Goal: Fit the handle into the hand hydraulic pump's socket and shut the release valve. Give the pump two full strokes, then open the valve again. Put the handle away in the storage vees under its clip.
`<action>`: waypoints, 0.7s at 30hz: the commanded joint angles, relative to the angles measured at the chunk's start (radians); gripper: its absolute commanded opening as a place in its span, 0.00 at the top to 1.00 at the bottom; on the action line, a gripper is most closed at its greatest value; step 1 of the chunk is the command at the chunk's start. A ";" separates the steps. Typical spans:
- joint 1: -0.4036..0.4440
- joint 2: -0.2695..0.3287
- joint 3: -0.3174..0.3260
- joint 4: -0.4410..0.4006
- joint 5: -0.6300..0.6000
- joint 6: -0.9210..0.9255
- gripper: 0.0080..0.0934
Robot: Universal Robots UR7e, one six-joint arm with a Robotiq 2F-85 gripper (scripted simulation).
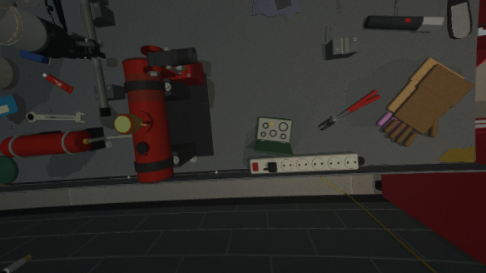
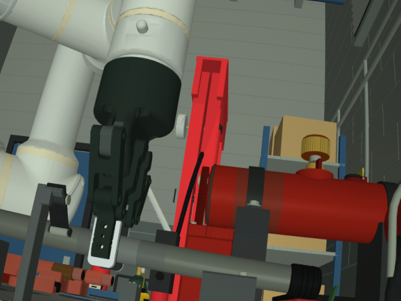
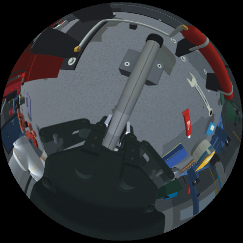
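I hold the grey handle [image 2: 181, 256] in my closed gripper [image 2: 103, 249], gripped along its shaft [image 3: 132, 91]. The handle lies nearly level beside the pump, its black-gripped end [image 2: 306, 280] toward the pump's far end. It sits over a grey vee block [image 3: 141, 66] on the bench. In the side camera the handle [image 1: 96, 66] runs along the left of the red hand hydraulic pump [image 1: 147, 125]. The pump's dark socket tube leans over to the right. The yellow release valve knob [image 2: 315, 147] sits on top of the pump body. A clip post [image 2: 58, 207] stands left of my fingers.
A red cylinder [image 1: 43, 143] lies left of the pump, joined to it by a thin pipe. A spanner [image 1: 56, 117] and a red tube [image 1: 58, 83] lie near the handle. A power strip [image 1: 303, 163], seal box [image 1: 273, 135], pliers [image 1: 349, 110] and gloves [image 1: 424, 102] lie to the right.
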 commanded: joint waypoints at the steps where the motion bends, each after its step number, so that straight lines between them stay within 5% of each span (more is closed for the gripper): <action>1: -0.002 -0.001 -0.002 -0.007 -0.005 -0.001 1.00; 21: -0.001 0.009 0.003 -0.021 -0.003 0.000 1.00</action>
